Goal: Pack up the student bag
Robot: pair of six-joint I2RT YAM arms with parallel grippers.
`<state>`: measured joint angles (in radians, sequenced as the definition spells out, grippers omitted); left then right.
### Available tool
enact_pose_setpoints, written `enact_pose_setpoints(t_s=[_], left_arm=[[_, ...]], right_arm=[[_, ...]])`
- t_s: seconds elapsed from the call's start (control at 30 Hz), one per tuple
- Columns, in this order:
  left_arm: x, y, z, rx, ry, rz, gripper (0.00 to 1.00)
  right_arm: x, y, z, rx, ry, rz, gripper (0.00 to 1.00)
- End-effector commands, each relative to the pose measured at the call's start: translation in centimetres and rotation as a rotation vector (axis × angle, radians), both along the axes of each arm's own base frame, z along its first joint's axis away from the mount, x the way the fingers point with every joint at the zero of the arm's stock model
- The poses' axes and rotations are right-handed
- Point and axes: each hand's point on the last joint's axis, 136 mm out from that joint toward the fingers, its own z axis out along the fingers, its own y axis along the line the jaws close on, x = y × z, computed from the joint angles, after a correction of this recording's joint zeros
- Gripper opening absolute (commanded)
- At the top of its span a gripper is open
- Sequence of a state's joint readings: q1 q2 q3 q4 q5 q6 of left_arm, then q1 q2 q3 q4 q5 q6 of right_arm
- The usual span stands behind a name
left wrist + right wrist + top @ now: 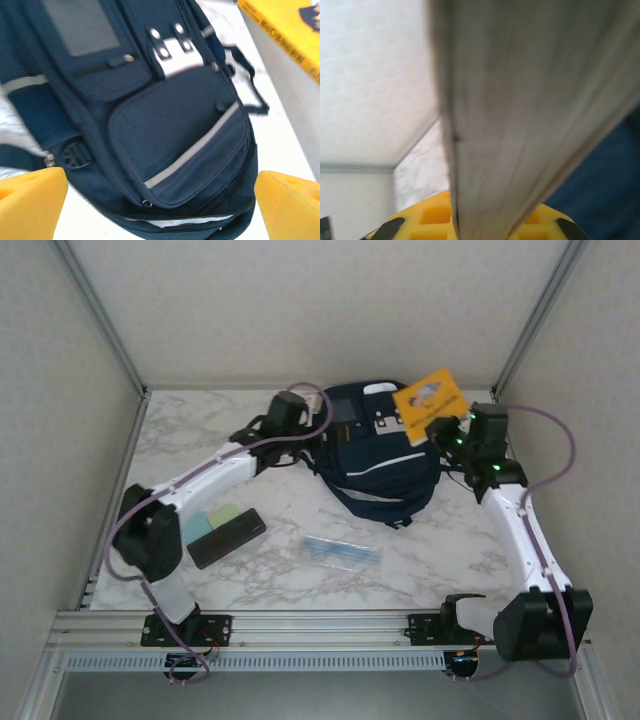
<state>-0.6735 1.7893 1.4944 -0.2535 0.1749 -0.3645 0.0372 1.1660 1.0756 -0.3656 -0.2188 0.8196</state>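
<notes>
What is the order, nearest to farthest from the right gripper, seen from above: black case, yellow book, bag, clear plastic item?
1. yellow book, held in the right gripper.
2. student bag, just left of it.
3. clear plastic item, mid-table.
4. black case, far left.

Nothing legible; dark print along the spine of the yellow book, too blurred to read.

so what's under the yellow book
A far corner of the bag, with the right gripper shut on the book. The bag's top right beneath it is covered.
</notes>
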Motion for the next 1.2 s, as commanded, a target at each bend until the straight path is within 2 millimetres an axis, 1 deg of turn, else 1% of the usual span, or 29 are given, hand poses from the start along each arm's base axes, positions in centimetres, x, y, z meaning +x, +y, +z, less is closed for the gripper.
enact_pose_setpoints(t_s=[0.0,0.03,0.13,0.23,0.3,0.37,0.47,0.6,0.67,0.73,0.8,0.87,0.9,0.97,1.0,1.07,1.17], left_arm=[[-3.0,-3.4,-4.1,0.227,0.026,-0.240,0.93],[-3.3,-4.7,-4.2,0.242,0.020,-0.285,0.92],[-4.8,-7.7,-6.0,0.313,0.021,-0.414,0.92],[-5.6,-9.7,-7.7,0.382,0.011,-0.505,0.92],[-5.6,-10.6,-9.0,0.432,0.003,-0.537,0.92],[-5.1,-11.0,-10.4,0.475,0.004,-0.546,0.92],[-4.1,-11.4,-12.6,0.519,0.010,-0.540,0.93],[-2.0,-11.2,-14.9,0.585,-0.005,-0.457,0.91],[-1.0,-10.9,-16.0,0.629,-0.023,-0.408,0.86],[-0.1,-10.4,-17.0,0.678,-0.039,-0.369,0.75],[-0.1,-10.2,-18.1,0.710,-0.029,-0.372,0.62],[-0.6,-10.2,-19.1,0.713,0.004,-0.394,0.51],[-1.1,-10.2,-19.5,0.707,0.030,-0.413,0.43],[-1.7,-10.3,-19.7,0.682,0.071,-0.429,0.19],[-1.8,-10.4,-19.5,0.658,0.092,-0.430,0.00],[-1.9,-10.5,-18.3,0.600,0.123,-0.417,0.00],[-1.4,-11.0,-14.9,0.461,0.153,-0.382,0.00]], right_arm=[[-3.7,-4.3,-2.3,-0.196,0.085,-0.054,0.00],[-4.4,-5.4,-2.4,-0.214,0.089,-0.086,0.00],[-6.3,-7.9,-2.9,-0.245,0.102,-0.170,0.00],[-7.8,-9.2,-4.2,-0.237,0.119,-0.231,0.00],[-8.6,-9.6,-4.8,-0.232,0.119,-0.257,0.00],[-9.2,-9.9,-5.1,-0.233,0.106,-0.280,0.00],[-9.7,-10.0,-4.7,-0.234,0.068,-0.302,0.00],[-9.7,-10.0,-3.6,-0.231,0.025,-0.305,0.00],[-9.7,-9.9,-3.5,-0.229,0.021,-0.301,0.00],[-9.7,-9.8,-3.3,-0.228,0.016,-0.300,0.00],[-9.7,-9.8,-3.2,-0.225,0.011,-0.299,0.00],[-9.7,-9.8,-3.1,-0.229,0.010,-0.298,0.00],[-9.7,-9.9,-3.1,-0.232,0.009,-0.300,0.00],[-9.6,-10.0,-2.8,-0.241,0.001,-0.304,0.00],[-9.6,-10.0,-2.7,-0.246,0.001,-0.303,0.00],[-9.6,-10.2,-2.4,-0.264,0.003,-0.303,0.00],[-9.7,-10.7,-1.9,-0.300,0.011,-0.314,0.00]])
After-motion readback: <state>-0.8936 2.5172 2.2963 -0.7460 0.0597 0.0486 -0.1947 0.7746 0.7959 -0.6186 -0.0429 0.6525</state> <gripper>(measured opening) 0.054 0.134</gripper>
